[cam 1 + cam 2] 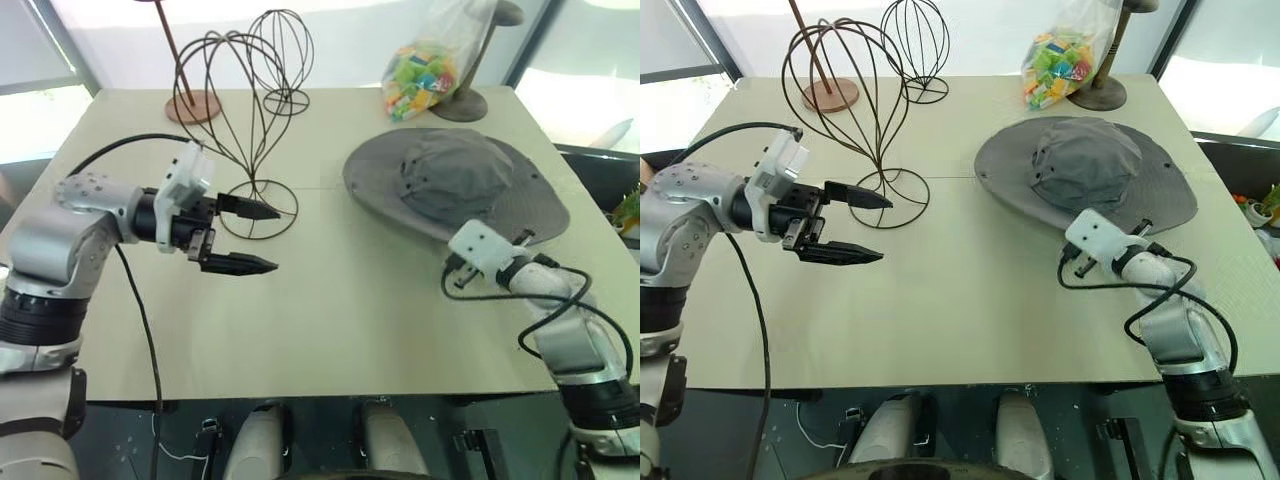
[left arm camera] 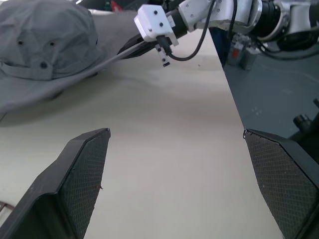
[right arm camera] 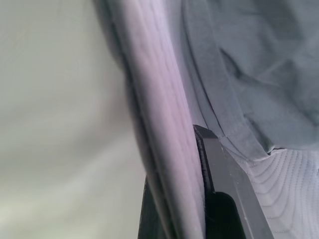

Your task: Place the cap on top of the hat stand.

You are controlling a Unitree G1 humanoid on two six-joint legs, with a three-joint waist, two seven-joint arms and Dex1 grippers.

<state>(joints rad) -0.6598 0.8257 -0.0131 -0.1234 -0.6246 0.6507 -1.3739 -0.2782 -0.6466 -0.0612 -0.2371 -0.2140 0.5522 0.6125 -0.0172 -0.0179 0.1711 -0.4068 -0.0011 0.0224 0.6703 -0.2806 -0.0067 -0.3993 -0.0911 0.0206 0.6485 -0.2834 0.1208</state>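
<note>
The grey cap (image 1: 455,180) lies flat on the right side of the table, crown up. My right gripper (image 1: 521,240) is at the near edge of its brim and is shut on the brim. In the right wrist view one black finger (image 3: 224,179) presses against the brim fabric (image 3: 164,139). The tall dark wire hat stand (image 1: 222,95) rises left of centre, with its base ring (image 1: 258,210) on the table. My left gripper (image 1: 272,238) hovers open just in front of that ring, pointing toward the cap, with nothing between its fingers (image 2: 84,174).
A smaller round wire stand (image 1: 283,50) and a brown rod on a disc base (image 1: 193,105) stand at the back. A bag of colourful blocks (image 1: 425,70) leans on a dark-based stand (image 1: 460,103) at the back right. The table's right edge (image 1: 610,250) runs close to the cap.
</note>
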